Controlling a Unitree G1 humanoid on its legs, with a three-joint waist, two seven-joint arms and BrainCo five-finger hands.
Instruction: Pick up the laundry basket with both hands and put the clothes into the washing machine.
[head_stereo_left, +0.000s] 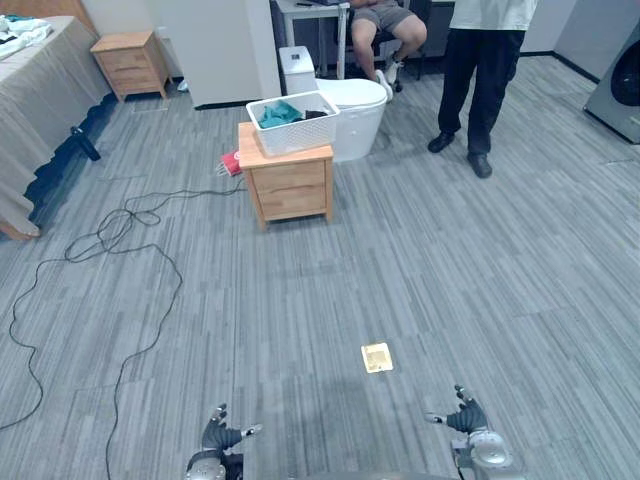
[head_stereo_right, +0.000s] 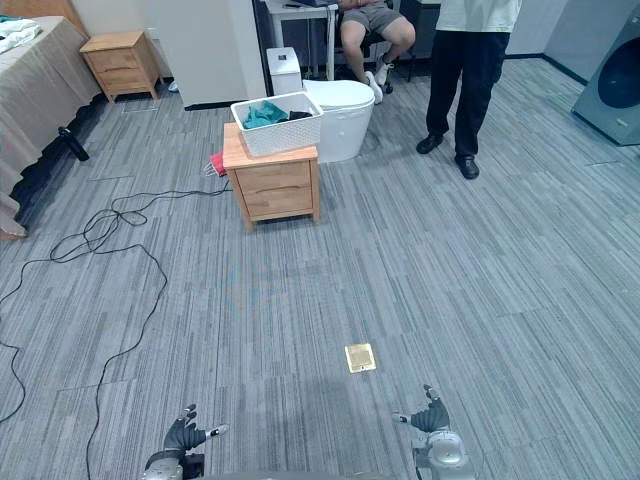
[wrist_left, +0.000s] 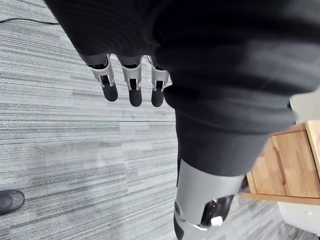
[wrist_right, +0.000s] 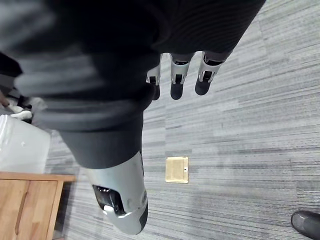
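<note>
A white laundry basket holding teal and dark clothes stands on a small wooden nightstand across the room. The grey washing machine shows at the far right edge. My left hand and right hand hang low at the near edge of the floor, far from the basket. Both hold nothing. In the left wrist view the fingers hang straight, and in the right wrist view the fingers do the same.
A white toilet-like fixture stands right behind the nightstand. One person stands at the back right and another sits behind. A bed and second nightstand lie left. A brass floor plate sits ahead.
</note>
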